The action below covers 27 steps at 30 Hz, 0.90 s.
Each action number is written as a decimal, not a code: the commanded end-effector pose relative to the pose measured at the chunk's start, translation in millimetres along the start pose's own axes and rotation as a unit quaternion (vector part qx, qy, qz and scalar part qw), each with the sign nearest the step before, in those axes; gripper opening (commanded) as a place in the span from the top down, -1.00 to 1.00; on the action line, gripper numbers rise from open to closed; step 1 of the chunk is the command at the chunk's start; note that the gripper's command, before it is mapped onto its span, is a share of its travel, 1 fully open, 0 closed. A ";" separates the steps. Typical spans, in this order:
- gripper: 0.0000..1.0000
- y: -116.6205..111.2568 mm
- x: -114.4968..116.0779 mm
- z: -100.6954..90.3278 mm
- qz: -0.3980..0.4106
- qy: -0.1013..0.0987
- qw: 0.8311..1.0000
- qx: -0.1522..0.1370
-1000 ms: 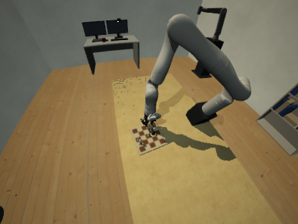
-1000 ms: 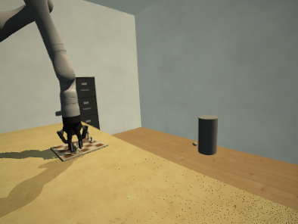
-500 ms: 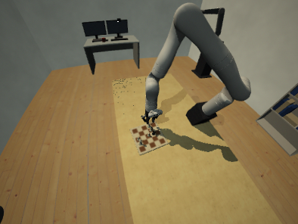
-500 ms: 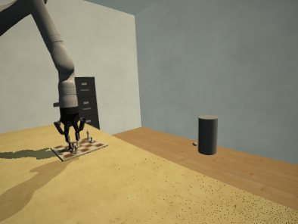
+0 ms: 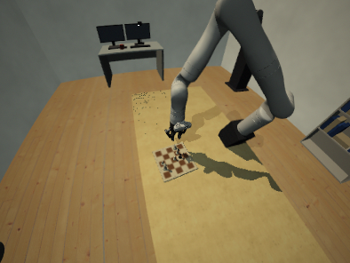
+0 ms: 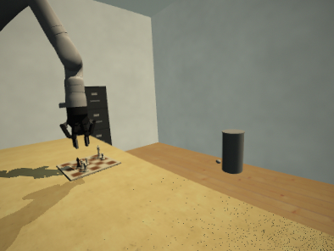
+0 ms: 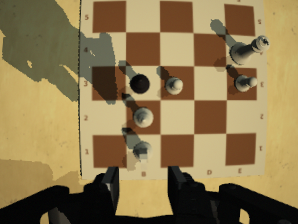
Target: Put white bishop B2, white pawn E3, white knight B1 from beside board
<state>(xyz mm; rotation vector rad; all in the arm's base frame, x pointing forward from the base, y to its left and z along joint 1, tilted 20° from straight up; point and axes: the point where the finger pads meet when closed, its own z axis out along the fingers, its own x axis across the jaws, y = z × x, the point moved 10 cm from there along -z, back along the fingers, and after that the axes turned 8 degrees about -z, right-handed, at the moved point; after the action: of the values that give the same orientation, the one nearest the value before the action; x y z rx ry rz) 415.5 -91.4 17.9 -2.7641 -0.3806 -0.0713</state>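
The chessboard [image 7: 177, 117] [image 5: 171, 178] [image 6: 70, 174] lies on the tan tabletop. In the wrist view a white knight [image 7: 141, 149] stands on B1, a white bishop [image 7: 143, 116] on B2 and a black piece [image 7: 139, 83] on B3. White pawns stand on C3 [image 7: 174, 86] and on E3 [image 7: 245, 82]. A tall white piece [image 7: 247, 50] stands on E4. My gripper [image 7: 143, 179] [image 5: 177, 131] [image 6: 80, 142] is open and empty. It hangs above the board's edge near the knight, clear of all pieces.
A desk with two monitors [image 5: 131, 51] stands at the back. The arm's base [image 5: 233, 133] sits right of the board, and a shelf [image 5: 333, 142] at the far right. A dark cylinder [image 6: 232, 151] and a file cabinet [image 6: 98, 112] stand on the floor.
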 end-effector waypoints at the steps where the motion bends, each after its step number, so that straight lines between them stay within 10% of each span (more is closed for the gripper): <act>1: -1.00 1.6 0.7 -3.2 0.001 0.002 1.000 -0.003; 27: -1.00 1.5 0.7 -9.9 0.001 0.002 1.000 -0.003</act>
<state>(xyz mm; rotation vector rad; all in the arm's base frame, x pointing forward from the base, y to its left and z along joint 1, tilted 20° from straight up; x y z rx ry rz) 415.5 -93.3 22.4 -2.7647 -0.3799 -0.0716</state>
